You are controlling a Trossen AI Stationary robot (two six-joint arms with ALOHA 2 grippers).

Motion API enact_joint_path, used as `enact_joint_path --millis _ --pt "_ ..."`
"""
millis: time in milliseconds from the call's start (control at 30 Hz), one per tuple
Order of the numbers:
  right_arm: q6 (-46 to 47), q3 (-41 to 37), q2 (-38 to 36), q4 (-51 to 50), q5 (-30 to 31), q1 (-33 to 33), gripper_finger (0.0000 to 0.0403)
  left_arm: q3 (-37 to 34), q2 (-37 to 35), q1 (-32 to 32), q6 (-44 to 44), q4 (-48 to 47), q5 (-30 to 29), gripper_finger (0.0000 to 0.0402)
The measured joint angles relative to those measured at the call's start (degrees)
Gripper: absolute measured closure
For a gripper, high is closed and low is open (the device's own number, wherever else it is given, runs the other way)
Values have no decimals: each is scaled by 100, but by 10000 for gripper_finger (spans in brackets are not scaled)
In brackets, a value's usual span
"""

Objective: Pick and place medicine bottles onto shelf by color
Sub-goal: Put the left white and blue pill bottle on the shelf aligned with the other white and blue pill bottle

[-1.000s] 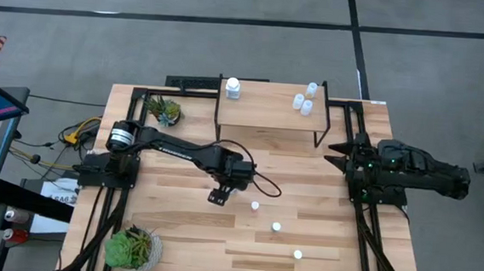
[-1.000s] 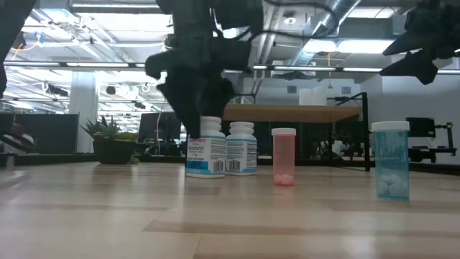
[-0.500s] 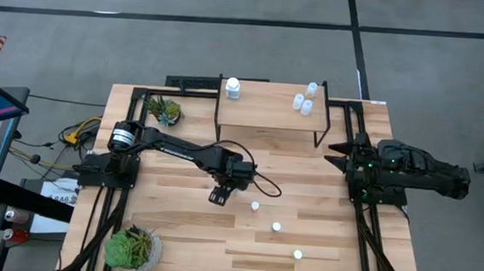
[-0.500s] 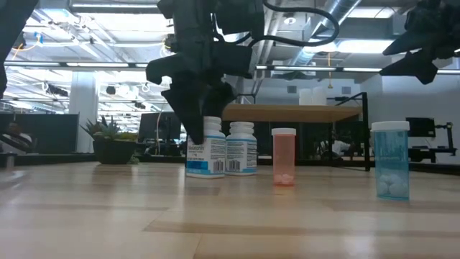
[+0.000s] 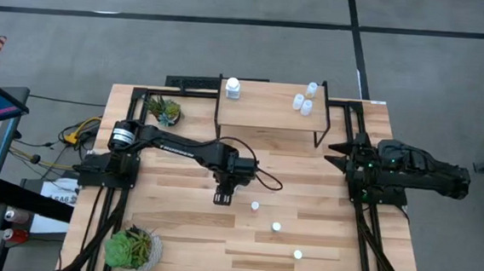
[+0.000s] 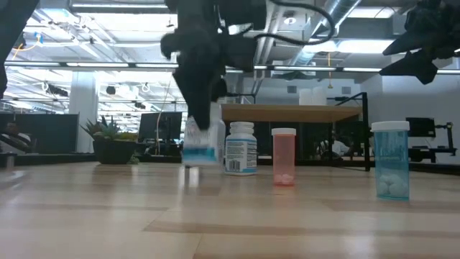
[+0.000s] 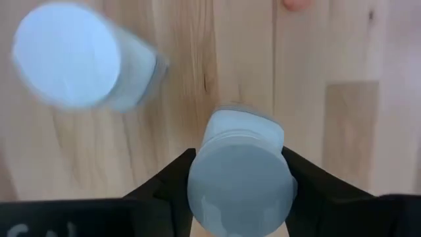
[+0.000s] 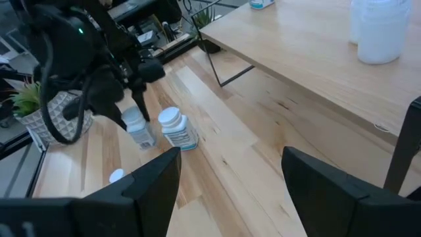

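Observation:
My left gripper [image 5: 223, 194] points down at mid-table, shut on a white medicine bottle [image 6: 200, 144] with a blue label. A second white bottle [image 6: 241, 147] stands on its base just beside it, with an orange bottle [image 6: 284, 156] and a pale-blue bottle [image 6: 392, 160] toward the near right. The shelf [image 5: 269, 112] at the far edge carries one white bottle [image 5: 232, 88] and a small group of pale bottles [image 5: 305, 99]. My right gripper [image 8: 230, 158] waits open at the table's right edge. My left gripper pinches the white bottle between its two fingers, at the sides of its cap [image 7: 200, 184]. The fingers come from above, pointing down. The bottle hangs roughly upright below them, its base just clear of the table.
A potted plant [image 5: 134, 249] sits at the near left corner and another [image 5: 165, 110] at the far left. The shelf's black legs [image 5: 317, 139] stand on the table. Bare planks lie between the bottles and the shelf.
My left gripper has shut on the white bottle, rolled about its downward axis, and gone up a little. The bottle stood on the table next to the second white one. It now hangs just above the planks.

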Motion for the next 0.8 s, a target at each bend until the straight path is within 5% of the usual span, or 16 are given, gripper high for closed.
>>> enact_joint_path --millis 467,800 --pt "-42 -1 0 11 0 0 117 2619 -3 651 547 -1867 6 251" --pt "-42 1 0 15 0 0 117 3145 -2 1881 895 -1983 -280 252"
